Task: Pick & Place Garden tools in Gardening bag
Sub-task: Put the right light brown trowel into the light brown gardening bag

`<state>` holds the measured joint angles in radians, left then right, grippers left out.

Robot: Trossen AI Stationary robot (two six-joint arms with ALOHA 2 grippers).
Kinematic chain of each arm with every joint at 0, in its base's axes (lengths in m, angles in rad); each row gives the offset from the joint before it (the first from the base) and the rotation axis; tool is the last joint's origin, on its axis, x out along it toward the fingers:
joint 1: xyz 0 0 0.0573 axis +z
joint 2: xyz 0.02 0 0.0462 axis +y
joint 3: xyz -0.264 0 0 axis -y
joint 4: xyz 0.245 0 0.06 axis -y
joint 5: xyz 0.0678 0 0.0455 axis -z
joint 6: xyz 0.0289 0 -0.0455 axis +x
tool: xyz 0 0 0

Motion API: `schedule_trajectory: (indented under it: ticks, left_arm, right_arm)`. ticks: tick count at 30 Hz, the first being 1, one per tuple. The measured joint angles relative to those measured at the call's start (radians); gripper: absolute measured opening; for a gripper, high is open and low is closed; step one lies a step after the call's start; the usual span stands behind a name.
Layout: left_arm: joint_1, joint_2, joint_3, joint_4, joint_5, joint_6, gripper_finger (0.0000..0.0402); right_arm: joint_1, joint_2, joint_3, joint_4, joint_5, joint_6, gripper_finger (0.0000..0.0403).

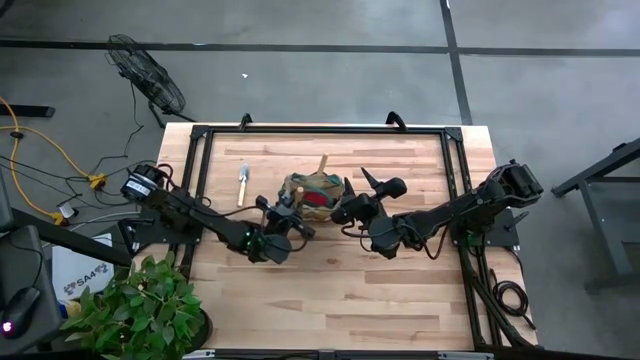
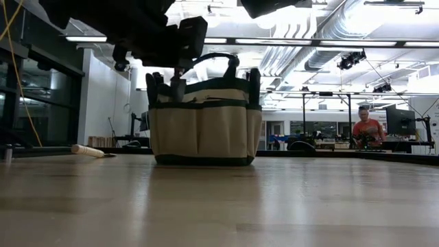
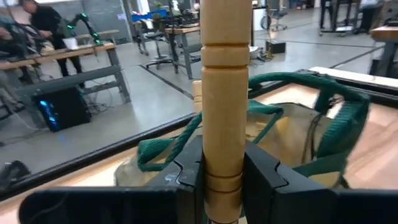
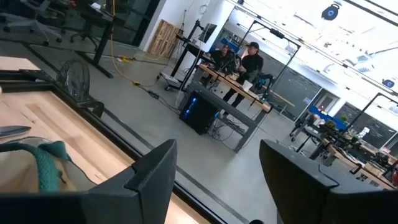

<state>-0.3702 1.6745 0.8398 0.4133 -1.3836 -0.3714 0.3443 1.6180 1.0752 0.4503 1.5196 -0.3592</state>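
Gardening bag (image 1: 310, 190) at table (image 1: 400, 290) centre, slightly toward the far edge: round beige-olive fabric tote, dark teal-green trim, side pockets, two loop handles (image 3: 323, 118); something red visible inside from above. Left gripper (image 1: 283, 212) just beside the bag's near-left rim, clenched on a pale turned wooden tool handle (image 3: 225, 93), grooved, held upright between the fingers (image 3: 267, 186); tool head hidden. Right gripper (image 1: 345, 208) at the bag's right side, fingers (image 4: 155, 174) spread, grasping nothing. One trowel (image 1: 242, 182), metal blade and pale handle, flat on the table left of the bag, apart from it. Another pale handle (image 1: 322, 163) protruding at the bag's far rim.
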Motion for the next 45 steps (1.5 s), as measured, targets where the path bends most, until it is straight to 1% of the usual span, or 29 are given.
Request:
schedule_trajectory:
  ticks: [2,7,18,20,23,26,31,35,41,45]
  left_arm:
    - [0.005,0.005,0.000,-0.004,-0.024,0.000,0.0062]
    - [0.015,0.017,0.000,-0.001,-0.024,0.000,0.0062]
    - [0.032,0.042,0.000,-0.001,-0.021,-0.003,0.0063]
    - [0.032,0.043,0.000,-0.004,-0.020,0.000,0.0077]
    - [0.032,0.043,0.000,-0.001,-0.024,0.000,0.0110]
    - [0.032,0.043,0.000,-0.007,-0.025,0.010,0.0132]
    - [0.032,0.043,0.000,-0.012,-0.025,0.055,0.0142]
    - [0.030,0.037,0.000,-0.013,-0.027,0.114,0.0143]
    - [0.030,-0.003,0.000,-0.023,-0.064,0.223,0.0144]
    - [0.030,-0.018,0.000,-0.030,-0.060,0.244,0.0145]
  right_arm:
    - [0.000,0.000,0.000,0.000,0.000,0.001,0.0222]
    - [0.000,0.000,0.000,-0.002,-0.001,0.049,0.0222]
    - [0.000,0.000,0.000,-0.023,0.000,0.053,0.0222]
    - [0.000,0.000,0.000,-0.026,0.000,0.053,0.0222]
    - [0.000,0.000,0.000,-0.029,0.001,0.053,0.0222]
    - [0.001,0.000,0.000,-0.030,0.020,0.052,0.0222]
    - [0.000,0.000,0.000,-0.034,0.050,0.051,0.0222]
    - [0.001,0.000,0.000,-0.036,0.051,0.050,0.0222]
    - [0.001,0.000,0.000,-0.036,0.051,0.049,0.0222]
    - [0.001,0.000,0.000,-0.036,0.051,0.049,0.0222]
